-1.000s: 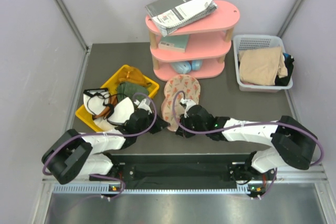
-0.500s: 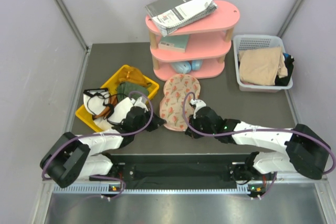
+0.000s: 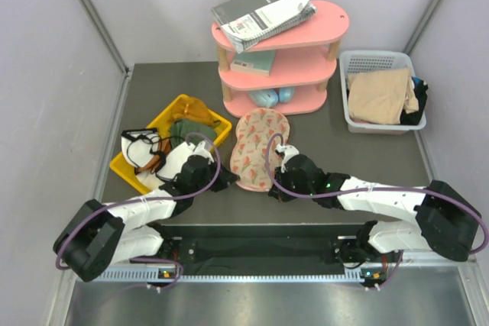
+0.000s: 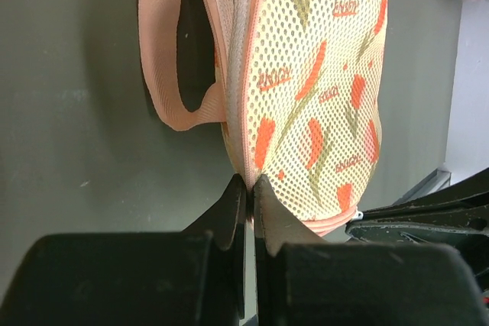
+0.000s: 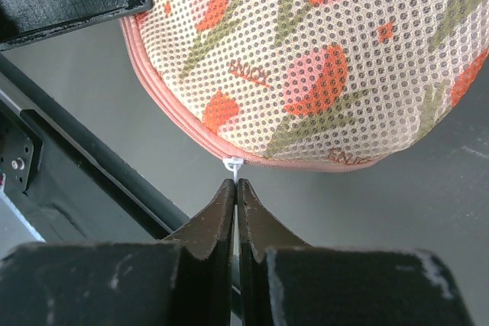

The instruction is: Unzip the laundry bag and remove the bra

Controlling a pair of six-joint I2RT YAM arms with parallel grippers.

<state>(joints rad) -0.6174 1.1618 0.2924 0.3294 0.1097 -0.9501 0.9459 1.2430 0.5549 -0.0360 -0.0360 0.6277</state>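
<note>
Left gripper [image 3: 226,182], top view: clenched on the near-left rim of the oval cream-pink mesh laundry bag [image 3: 256,146] with red-and-green print.
Right gripper [image 3: 272,185], top view: at the bag's near-right rim; grip not readable from above.
Laundry bag, top view: lies on the dark grey table [image 3: 367,158] between both wrists, just in front of the pink three-tier oval shelf [image 3: 306,36].
Surroundings, top view: yellow plastic bin [image 3: 164,114] left of the bag; white lattice basket [image 3: 378,55] at far right, holding a folded beige cloth [image 3: 378,95].
Left gripper [image 4: 249,183], left wrist view: fingers pressed together, pinching the bag's pink-trimmed edge seam; the printed mesh spreads right of the seam.
Thin pink loop strap [image 4: 162,74], left wrist view: loops left of the seam, over the table.
Right gripper [image 5: 235,187], right wrist view: fingers closed on the small white zipper pull [image 5: 233,164] at the bag's pink trim.
Zip, right wrist view: looks open on the left gripper's side of the pull, closed on the other.
</note>
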